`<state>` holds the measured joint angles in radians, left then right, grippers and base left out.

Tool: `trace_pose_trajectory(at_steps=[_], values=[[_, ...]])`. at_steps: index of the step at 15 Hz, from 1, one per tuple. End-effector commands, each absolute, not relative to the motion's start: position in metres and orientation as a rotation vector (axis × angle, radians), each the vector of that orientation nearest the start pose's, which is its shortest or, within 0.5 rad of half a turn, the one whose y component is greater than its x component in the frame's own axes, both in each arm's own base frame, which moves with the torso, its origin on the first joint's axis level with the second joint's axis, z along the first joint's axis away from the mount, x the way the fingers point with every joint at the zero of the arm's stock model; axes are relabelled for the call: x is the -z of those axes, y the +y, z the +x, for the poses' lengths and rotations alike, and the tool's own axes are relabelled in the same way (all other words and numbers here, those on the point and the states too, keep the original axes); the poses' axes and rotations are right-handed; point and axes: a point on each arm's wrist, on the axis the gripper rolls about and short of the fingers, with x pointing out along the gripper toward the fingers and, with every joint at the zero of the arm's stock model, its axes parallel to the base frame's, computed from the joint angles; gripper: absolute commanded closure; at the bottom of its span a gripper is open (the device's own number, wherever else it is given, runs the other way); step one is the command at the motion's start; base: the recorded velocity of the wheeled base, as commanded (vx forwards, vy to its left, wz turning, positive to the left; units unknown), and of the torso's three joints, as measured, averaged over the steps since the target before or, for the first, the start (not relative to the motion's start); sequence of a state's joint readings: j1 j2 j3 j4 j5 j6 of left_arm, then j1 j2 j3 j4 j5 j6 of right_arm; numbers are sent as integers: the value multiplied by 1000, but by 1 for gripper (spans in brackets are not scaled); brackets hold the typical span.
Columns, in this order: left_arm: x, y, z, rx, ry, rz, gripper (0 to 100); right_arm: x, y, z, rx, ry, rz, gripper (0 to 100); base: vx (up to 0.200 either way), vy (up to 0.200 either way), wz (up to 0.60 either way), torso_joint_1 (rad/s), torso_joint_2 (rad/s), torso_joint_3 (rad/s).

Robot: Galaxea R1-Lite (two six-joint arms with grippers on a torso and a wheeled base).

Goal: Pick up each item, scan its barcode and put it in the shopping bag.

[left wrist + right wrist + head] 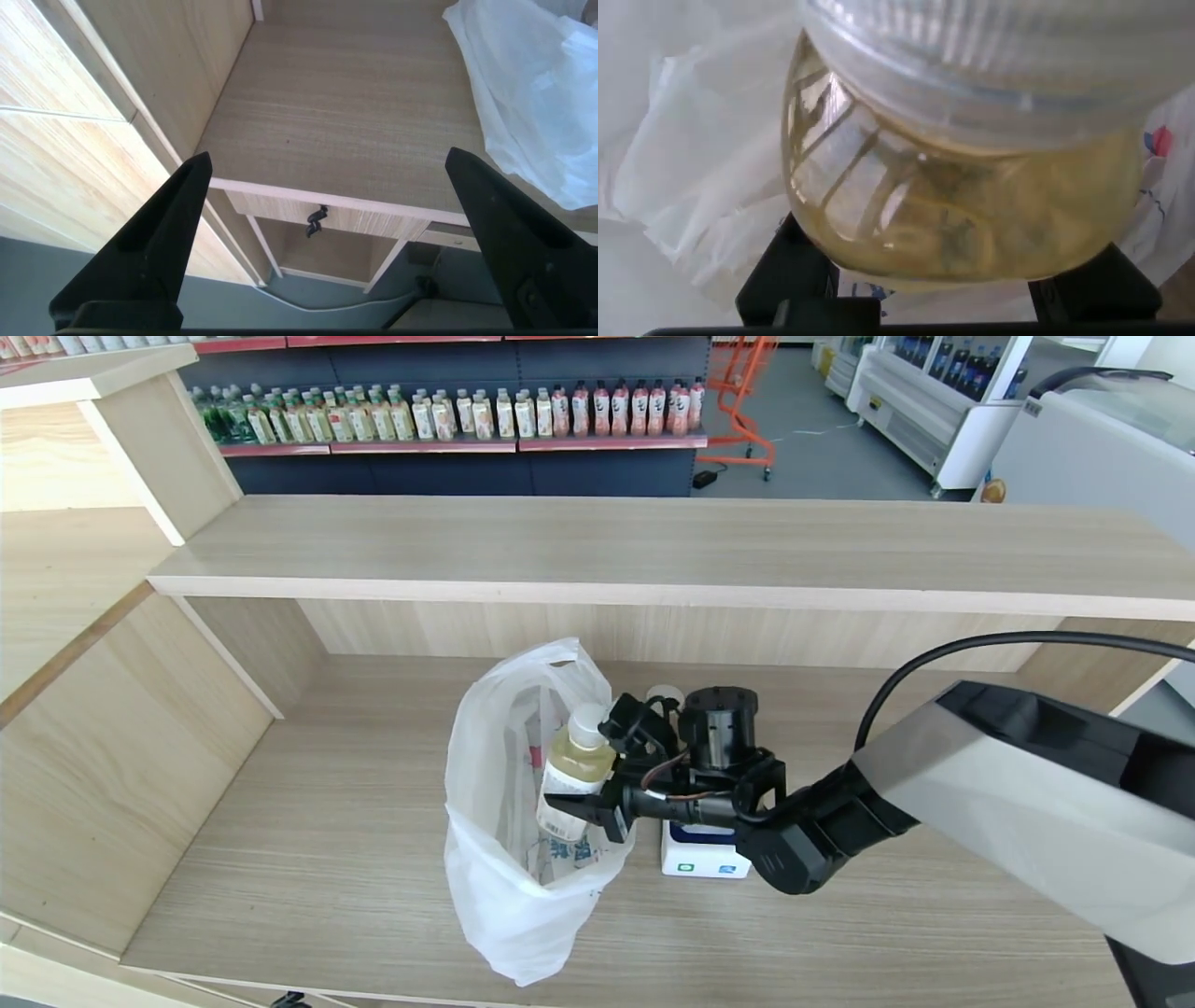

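While the right gripper (pixel 586 807) has its dark fingers (pixel 789 275) clamped on either side of the bottle (pixel 571 767), there's no seeing the contact itself. In the right wrist view the bottle (pixel 962 177) bulges out over them, and only the finger stubs peek out beneath. It's a clear bottle of pale yellow liquid with a white cap and a white printed label on the lower body. It's held cap-up, leaning a little, in the open mouth of the shopping bag (pixel 495 868). Where its base ends I can't make out against the printed packaging inside. The bag is thin white plastic, crumpled, standing on the table (pixel 327 859). Just beside it, a white-and-blue box (pixel 705 854) is half hidden behind the right arm. Over at the left gripper (pixel 327 243), the fingers (pixel 154 252) are spread wide with nothing between them. It's out past the table's (pixel 355 103) front edge, with a corner of the bag (pixel 533 84) cut off at the side.
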<state>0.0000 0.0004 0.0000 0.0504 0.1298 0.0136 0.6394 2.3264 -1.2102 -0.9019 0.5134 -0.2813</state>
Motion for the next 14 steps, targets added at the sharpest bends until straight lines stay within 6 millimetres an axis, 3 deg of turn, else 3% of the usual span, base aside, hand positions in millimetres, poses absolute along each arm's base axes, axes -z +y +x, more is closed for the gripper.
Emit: trace_pose_trajectory(at_steps=[1,5,6,9,14], values=[[-70,3,-23,-130,51,17,0,-57,279,356,-1180,76,-294,100,0,0,0,0,0,0],[-70,3,-23,-130,53,17,0,-50,283,359,-1184,60,-321,100,0,0,0,0,0,0],[-70,3,-23,-130,51,17,0,-52,284,359,-1185,56,-318,0,0,0,0,0,0,0],[-70,3,-23,-130,53,17,0,-63,283,360,-1177,71,-250,0,0,0,0,0,0,0],[-70,3,-23,-130,51,17,0,-134,264,340,-1132,194,166,0,0,0,0,0,0,0]])
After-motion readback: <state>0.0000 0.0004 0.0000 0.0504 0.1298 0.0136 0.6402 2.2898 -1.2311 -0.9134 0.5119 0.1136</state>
